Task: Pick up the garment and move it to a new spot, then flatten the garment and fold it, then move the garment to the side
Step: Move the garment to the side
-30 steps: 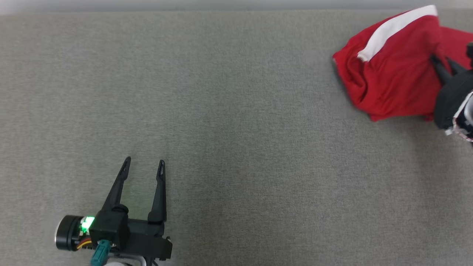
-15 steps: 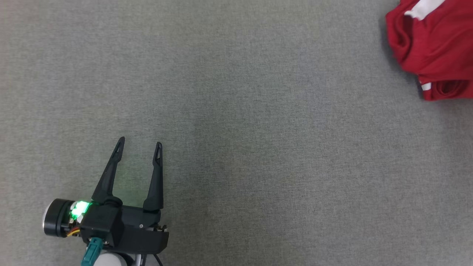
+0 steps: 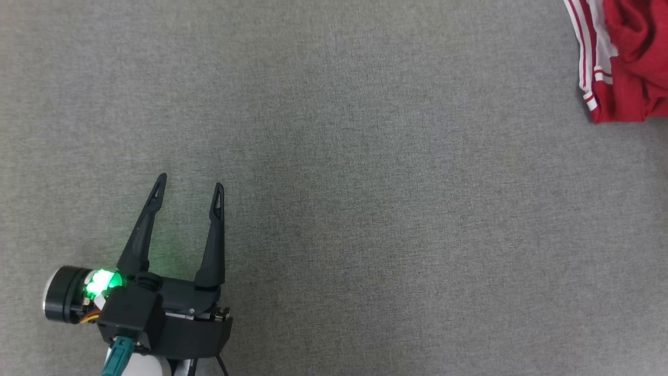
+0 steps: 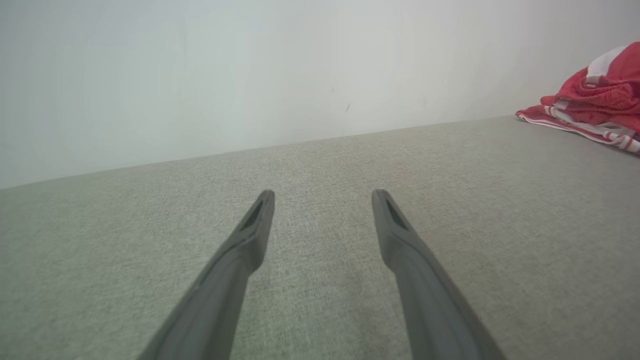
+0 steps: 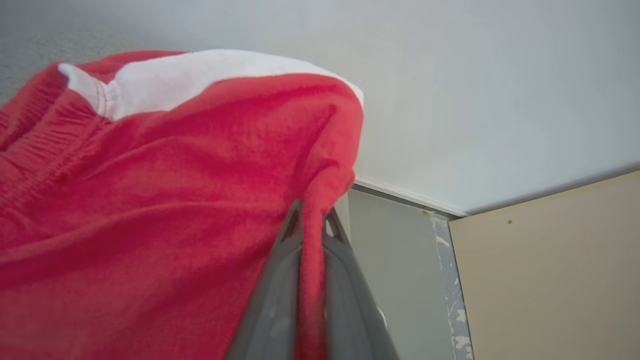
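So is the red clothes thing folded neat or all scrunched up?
Scrunched up. The red garment sits in a rumpled heap, not flat or folded, and the right hand is shut on a pinch of it.

You have a garment (image 5: pixel 150 210) of soft, fleecy cloth, a work surface (image 3: pixel 365 183) covered in coarse woven fabric, and a left gripper (image 3: pixel 190 181) of matt dark plastic.

The garment (image 3: pixel 629 62) runs off the head view's top and right edges, so I can't tell its full shape, my right gripper (image 5: pixel 314 210) blurs toward its wrist view's bottom edge, and my left gripper (image 3: pixel 190 181) is cut off at the wrist below.
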Controlling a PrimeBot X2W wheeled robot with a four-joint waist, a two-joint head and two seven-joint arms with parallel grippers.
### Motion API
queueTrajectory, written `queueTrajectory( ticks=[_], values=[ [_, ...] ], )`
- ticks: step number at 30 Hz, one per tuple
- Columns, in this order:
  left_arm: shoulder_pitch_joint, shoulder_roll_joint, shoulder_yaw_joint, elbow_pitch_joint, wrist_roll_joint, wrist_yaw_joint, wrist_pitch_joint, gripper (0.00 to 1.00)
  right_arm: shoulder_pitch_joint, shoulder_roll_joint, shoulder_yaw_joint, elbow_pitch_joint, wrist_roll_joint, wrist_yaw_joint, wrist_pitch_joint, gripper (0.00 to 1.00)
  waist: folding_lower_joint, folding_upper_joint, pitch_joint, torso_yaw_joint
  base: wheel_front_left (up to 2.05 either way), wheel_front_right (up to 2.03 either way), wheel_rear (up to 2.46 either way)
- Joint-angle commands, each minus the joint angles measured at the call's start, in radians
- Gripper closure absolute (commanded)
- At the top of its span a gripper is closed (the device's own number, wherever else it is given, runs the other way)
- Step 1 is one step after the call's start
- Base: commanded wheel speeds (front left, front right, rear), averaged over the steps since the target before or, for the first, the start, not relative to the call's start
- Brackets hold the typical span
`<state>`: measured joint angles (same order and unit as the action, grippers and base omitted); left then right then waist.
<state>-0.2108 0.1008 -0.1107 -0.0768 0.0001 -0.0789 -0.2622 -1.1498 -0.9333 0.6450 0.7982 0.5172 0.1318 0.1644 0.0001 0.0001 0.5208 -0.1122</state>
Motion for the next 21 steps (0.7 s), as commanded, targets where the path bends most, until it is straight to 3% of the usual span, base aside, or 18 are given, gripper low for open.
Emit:
queueTrajectory(
  ticks=[1,15,16,17,18,21],
  values=[
    [-0.015,0.008,0.001,-0.007,0.001,0.004,-0.002,0.0,-0.014,0.005,-0.001,0.013,-0.007,-0.003,-0.012,1.0,-0.0001,-0.0001,0.014,-0.003,0.0,0.0,0.0],
    [-0.012,0.028,0.008,-0.037,0.0,0.019,-0.002,0.0,-0.088,0.045,0.001,0.136,-0.072,-0.003,-0.088,1.0,-0.0001,-0.0001,0.058,-0.016,0.0,0.0,0.0],
    [-0.012,0.029,0.008,-0.04,0.0,0.021,-0.002,0.0,-0.095,0.05,0.002,0.142,-0.078,-0.003,-0.096,0.92,-0.0001,-0.0001,0.061,-0.019,0.0,0.0,0.0],
    [-0.012,0.031,0.008,-0.042,0.001,0.022,-0.002,0.0,-0.101,0.055,0.001,0.148,-0.082,-0.003,-0.102,0.56,-0.0001,-0.0001,0.063,-0.021,0.0,0.0,0.0],
    [-0.012,0.032,0.007,-0.045,0.001,0.023,-0.002,0.0,-0.106,0.059,0.005,0.153,-0.092,-0.003,-0.108,0.04,-0.0001,-0.0001,0.065,-0.023,0.0,0.0,0.0],
    [-0.011,0.037,0.007,-0.049,0.0,0.025,-0.002,0.0,-0.118,0.071,0.007,0.175,-0.107,-0.003,-0.123,0.0,-0.0001,-0.0001,0.069,-0.028,0.0,0.0,0.0]
  ],
)
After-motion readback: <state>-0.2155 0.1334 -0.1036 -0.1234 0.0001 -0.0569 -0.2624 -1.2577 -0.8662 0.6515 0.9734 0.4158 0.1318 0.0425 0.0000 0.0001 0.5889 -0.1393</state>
